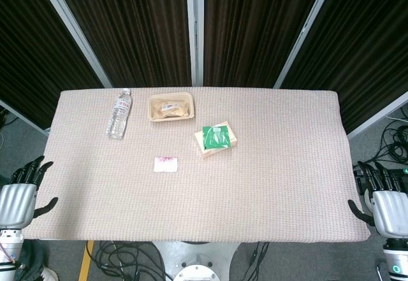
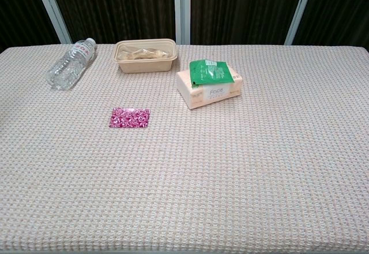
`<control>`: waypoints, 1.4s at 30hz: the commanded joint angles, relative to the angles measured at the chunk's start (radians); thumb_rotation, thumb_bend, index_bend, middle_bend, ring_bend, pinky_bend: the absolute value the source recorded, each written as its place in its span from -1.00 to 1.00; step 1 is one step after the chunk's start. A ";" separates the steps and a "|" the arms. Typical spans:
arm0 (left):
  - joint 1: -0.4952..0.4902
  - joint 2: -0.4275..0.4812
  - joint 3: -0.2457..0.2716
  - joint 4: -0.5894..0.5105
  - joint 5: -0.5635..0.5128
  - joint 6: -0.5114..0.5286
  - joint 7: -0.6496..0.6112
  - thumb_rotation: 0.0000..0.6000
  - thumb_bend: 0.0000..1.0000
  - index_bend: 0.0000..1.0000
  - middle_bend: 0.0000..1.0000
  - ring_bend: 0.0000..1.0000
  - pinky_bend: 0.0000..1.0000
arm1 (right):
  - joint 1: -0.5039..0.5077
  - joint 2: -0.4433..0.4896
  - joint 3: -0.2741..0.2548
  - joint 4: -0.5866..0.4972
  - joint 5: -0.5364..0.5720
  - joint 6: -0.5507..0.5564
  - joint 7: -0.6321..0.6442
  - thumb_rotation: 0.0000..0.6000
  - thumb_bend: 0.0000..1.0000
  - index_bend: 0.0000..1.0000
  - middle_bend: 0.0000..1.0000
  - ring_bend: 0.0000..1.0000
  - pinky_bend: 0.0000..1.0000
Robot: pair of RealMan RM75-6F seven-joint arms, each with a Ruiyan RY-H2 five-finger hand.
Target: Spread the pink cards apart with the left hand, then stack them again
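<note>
Pink cards (image 2: 130,117) sit as one neat stack on the woven table cover (image 2: 242,173), left of centre, well apart from everything else. Nothing spread yet, so task's at the start: first job is getting my left hand (image 1: 18,198) over there.

How I'd run it: bring the hand in from the left edge, come down flat on top of the stack w/ fingertips, light pressure, then drag sideways so the cards fan out instead of the whole pile sliding. Cover is textured, prob grippy, so the bottom card should stay put, but too much force and I just shove the stack. Restack by sweeping the edges back together, square up against a finger.

Clearance is fine: water bottle (image 2: 70,64) lying on its side at the far left, food tray (image 2: 145,55) behind, tissue box (image 2: 209,88) w/ green packet (image 2: 209,71) on top off to the right. None near the cards.

Hands now: left is parked off the table's left edge, fingers apart, thumb out, holding nothing, touching nothing afaict. Right hand (image 1: 386,199) same deal at the right edge, fingers spread, empty. Chest cam shows neither hand.
</note>
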 commanded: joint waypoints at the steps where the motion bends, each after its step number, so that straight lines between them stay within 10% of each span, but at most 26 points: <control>1: 0.003 -0.013 -0.005 0.009 0.008 0.015 -0.001 1.00 -0.53 -0.57 -0.61 -0.68 -0.54 | 0.000 0.003 0.000 0.002 -0.003 -0.001 0.015 1.00 -0.68 -1.00 -0.77 -0.99 -0.80; 27: -0.138 -0.015 -0.043 0.078 0.030 -0.177 -0.050 1.00 -0.55 -0.51 -0.52 -0.59 -0.50 | 0.013 0.018 0.008 -0.009 -0.013 -0.011 0.020 1.00 -0.67 -0.98 -0.77 -1.00 -0.81; 34: -0.275 -0.061 -0.059 0.199 0.070 -0.329 -0.152 1.00 -0.52 -0.47 -0.04 -0.08 0.12 | 0.016 0.026 0.011 -0.027 -0.016 -0.012 0.008 1.00 -0.68 -0.98 -0.77 -1.00 -0.81; 42: -0.429 -0.146 -0.054 0.306 0.062 -0.546 -0.240 1.00 0.11 -0.35 0.57 0.57 0.72 | 0.026 0.029 0.013 -0.044 -0.017 -0.025 -0.008 1.00 -0.68 -0.98 -0.77 -1.00 -0.81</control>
